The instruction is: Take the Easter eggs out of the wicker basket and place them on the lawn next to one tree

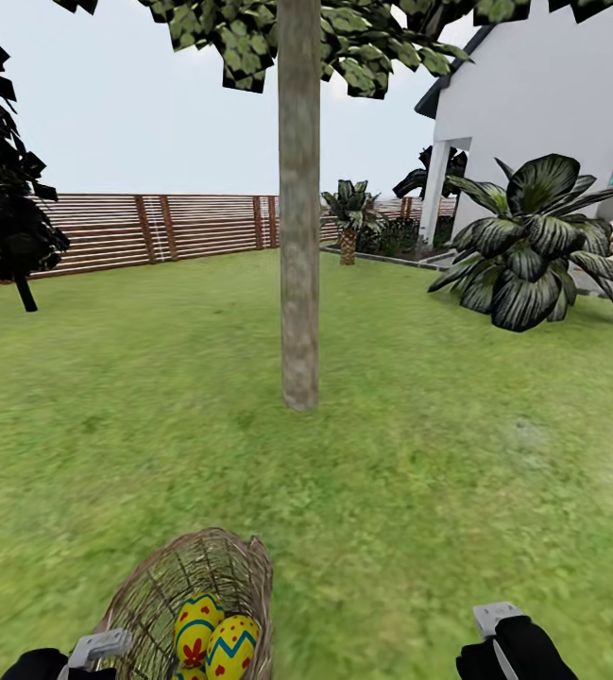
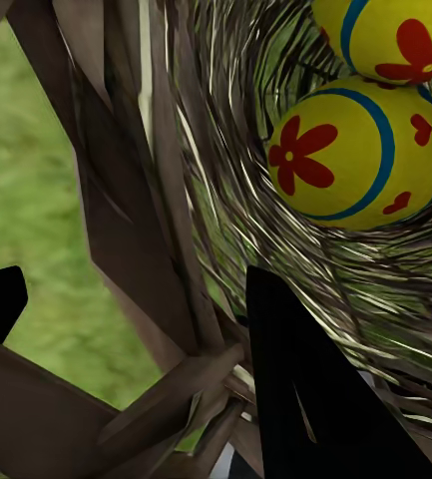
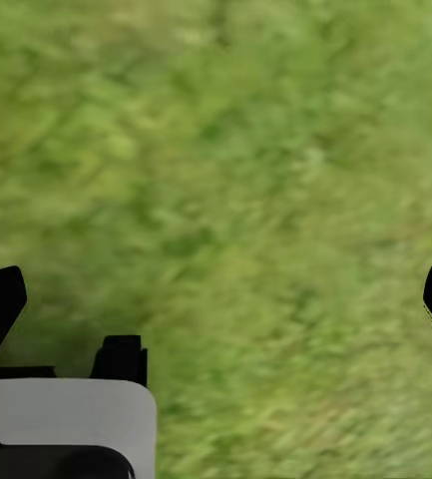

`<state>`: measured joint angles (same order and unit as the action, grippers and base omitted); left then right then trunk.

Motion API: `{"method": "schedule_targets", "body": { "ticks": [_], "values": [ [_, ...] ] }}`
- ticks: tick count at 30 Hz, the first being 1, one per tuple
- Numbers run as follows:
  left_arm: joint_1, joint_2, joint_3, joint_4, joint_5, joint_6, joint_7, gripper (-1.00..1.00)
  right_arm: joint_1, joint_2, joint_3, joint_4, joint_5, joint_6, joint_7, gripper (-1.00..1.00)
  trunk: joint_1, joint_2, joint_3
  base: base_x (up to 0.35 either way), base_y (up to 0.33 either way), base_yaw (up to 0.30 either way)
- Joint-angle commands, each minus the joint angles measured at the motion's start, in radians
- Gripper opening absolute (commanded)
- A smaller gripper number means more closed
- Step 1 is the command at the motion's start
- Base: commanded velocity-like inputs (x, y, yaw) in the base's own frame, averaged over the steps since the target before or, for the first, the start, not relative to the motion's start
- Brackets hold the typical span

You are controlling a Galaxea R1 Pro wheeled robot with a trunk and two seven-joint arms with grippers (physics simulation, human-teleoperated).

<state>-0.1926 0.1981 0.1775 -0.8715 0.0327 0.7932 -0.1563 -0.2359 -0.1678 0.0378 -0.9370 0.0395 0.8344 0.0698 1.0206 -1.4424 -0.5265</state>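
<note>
Nearest the robot, the basket [image 1: 197,595] sits tilted at the bottom of the head view, held at its rim by the left gripper [image 2: 126,329]. The left wrist view shows one dark finger [image 2: 315,399] inside the weave and the other tip outside it, closed across the rim slats. Eggs [image 1: 213,637]: two are clearly counted in the basket from the head view, touching each other, with a sliver of a third just below them at the frame edge; the left wrist view shows two, yellow with red flowers and blue bands. The right gripper [image 3: 220,299] hangs over bare lawn [image 3: 235,170], its two fingertips spread wide apart with nothing between them. Beyond the basket, open grass runs to one tree [image 1: 298,208], its straight grey-brown trunk upright, well apart from the basket. Further off: one broad-leaved bush [image 1: 533,241] at right, one dark tree [image 1: 4,189] at left, one small palm [image 1: 349,222] near the fence [image 1: 155,227], and one white house [image 1: 542,104] at the far right.
</note>
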Motion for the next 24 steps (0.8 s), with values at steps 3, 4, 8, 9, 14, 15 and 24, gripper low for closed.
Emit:
{"method": "schedule_targets", "body": {
  "ticks": [3, 4, 8, 9, 14, 15, 24],
  "values": [
    [-0.001, 0.0, 0.002, -0.001, 0.01, 0.006, -0.005, -1.0, -0.001, -0.001, 0.002, -0.001, 0.004, 0.005, 0.005, 1.0, 0.001, -0.001, -0.001, 0.337, 0.0, 0.045],
    [-0.001, 0.0, 0.002, -0.001, 0.01, 0.006, -0.005, -1.0, -0.001, -0.001, 0.002, -0.002, 0.004, 0.005, 0.005, 1.0, 0.001, -0.001, -0.001, 0.337, 0.0, 0.194],
    [-0.001, 0.0, 0.002, -0.001, 0.01, 0.006, -0.005, -1.0, -0.001, -0.001, 0.002, -0.002, 0.004, 0.005, 0.005, 1.0, 0.001, -0.001, -0.001, 0.337, 0.0, 0.138],
    [-0.001, 0.0, 0.002, -0.001, 0.01, 0.006, -0.005, -1.0, -0.001, -0.001, 0.002, -0.002, 0.004, 0.005, 0.005, 1.0, 0.001, -0.001, -0.001, 0.337, 0.0, 0.013],
    [-0.001, 0.0, 0.002, -0.001, 0.01, 0.006, -0.005, -1.0, 0.0, -0.001, 0.002, -0.002, 0.004, 0.005, 0.005, 1.0, 0.001, -0.001, -0.001, 0.337, 0.0, 0.196],
    [-0.001, 0.0, 0.002, -0.001, 0.01, 0.006, -0.005, -1.0, -0.001, -0.001, 0.002, -0.002, 0.004, 0.005, 0.005, 1.0, 0.001, -0.001, -0.001, 0.337, 0.0, 0.25],
    [-0.001, 0.0, 0.002, -0.001, 0.01, 0.006, -0.005, -1.0, -0.001, -0.001, 0.003, -0.002, 0.005, 0.003, 0.005, 1.0, 0.001, -0.001, -0.001, 0.337, 0.0, 0.176]
  ]
}}
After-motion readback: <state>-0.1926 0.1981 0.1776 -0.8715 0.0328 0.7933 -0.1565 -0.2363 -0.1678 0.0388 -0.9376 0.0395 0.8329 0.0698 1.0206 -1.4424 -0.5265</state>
